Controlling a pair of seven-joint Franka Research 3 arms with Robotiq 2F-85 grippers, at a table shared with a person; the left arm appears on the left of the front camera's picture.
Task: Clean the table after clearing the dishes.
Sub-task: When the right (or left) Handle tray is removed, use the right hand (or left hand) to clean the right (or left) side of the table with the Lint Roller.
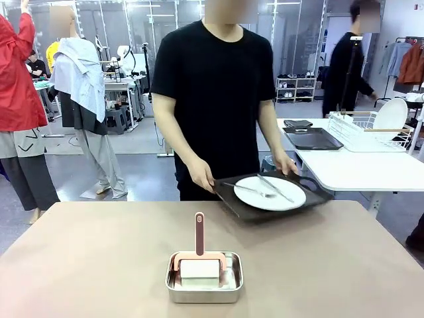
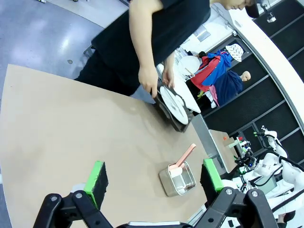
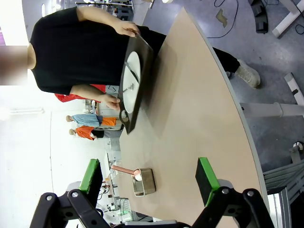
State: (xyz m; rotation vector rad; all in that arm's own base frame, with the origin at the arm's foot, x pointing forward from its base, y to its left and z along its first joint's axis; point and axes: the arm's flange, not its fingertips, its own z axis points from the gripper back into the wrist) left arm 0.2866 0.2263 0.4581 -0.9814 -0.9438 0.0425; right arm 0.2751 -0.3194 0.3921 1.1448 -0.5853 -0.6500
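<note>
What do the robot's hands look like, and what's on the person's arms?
The left end effector and right end effector are black and jointed, each tipped with two bright green pads. The person's T-shirt is black with short sleeves.

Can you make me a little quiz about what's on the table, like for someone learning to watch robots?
1. True or false: a person's hand grips the dark tray.
2. What lies on the white plate? A) a fork and a knife B) a spoon C) a cup
3. Fill in: the left tool and the right tool are both ___.
Key: 1 true; 2 A; 3 open.
</note>
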